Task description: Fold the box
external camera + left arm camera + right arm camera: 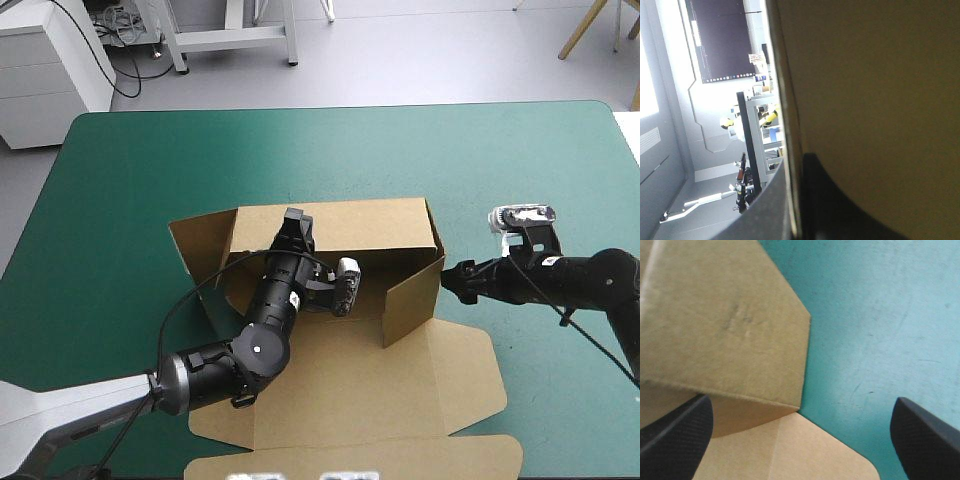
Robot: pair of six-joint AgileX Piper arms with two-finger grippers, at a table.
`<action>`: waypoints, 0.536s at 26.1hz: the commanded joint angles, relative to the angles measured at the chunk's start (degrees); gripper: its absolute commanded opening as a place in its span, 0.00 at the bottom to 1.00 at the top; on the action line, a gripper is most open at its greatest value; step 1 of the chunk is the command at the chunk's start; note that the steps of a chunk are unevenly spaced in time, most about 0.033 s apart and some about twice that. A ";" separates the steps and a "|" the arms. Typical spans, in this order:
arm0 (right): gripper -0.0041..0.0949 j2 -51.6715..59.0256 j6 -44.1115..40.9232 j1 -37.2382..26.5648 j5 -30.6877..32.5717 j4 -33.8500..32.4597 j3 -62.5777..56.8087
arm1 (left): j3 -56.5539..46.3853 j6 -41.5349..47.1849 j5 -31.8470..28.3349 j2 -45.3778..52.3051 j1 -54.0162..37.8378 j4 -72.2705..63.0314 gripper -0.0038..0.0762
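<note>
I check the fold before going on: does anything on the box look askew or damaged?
No damage shows. The box is uneven, though: its far wall and right wall stand up, while the left flap leans outward over the teal-green cover, as in an unfinished fold.

the left arm is glossy black, built of rounded barrel joints, one bearing a small white dot, with a silver collar where it meets a pale grey link. the right arm is matte black. on the right pincer the fingers are black with a fine dotted grain.
</note>
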State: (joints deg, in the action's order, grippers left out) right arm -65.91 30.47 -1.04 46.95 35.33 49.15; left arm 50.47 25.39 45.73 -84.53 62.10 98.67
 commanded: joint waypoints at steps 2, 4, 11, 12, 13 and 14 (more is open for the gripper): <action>0.93 3.35 9.60 -0.08 -6.15 11.09 -3.33 | 1.10 -0.07 1.48 1.43 0.33 5.24 0.04; 0.93 3.35 11.10 1.76 -8.36 11.79 -5.01 | 1.10 -0.07 1.48 1.43 0.33 5.24 0.04; 0.93 3.24 8.84 18.72 -26.52 4.35 -6.85 | 1.10 -0.07 2.21 1.43 0.33 5.24 0.04; 0.93 3.24 7.67 20.87 -29.19 2.79 -6.85 | 1.10 -0.07 2.34 1.43 0.33 5.24 0.04; 0.93 3.24 4.94 24.53 -33.66 -0.65 -7.29 | 1.10 -0.07 2.58 1.43 0.33 5.24 0.04; 0.93 3.24 3.75 25.74 -34.86 -1.77 -7.41 | 1.10 -0.07 2.54 1.43 0.33 5.24 0.04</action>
State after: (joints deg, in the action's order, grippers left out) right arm -63.75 37.31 21.09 20.13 36.50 40.77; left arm 50.47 25.39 45.92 -84.53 62.10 98.67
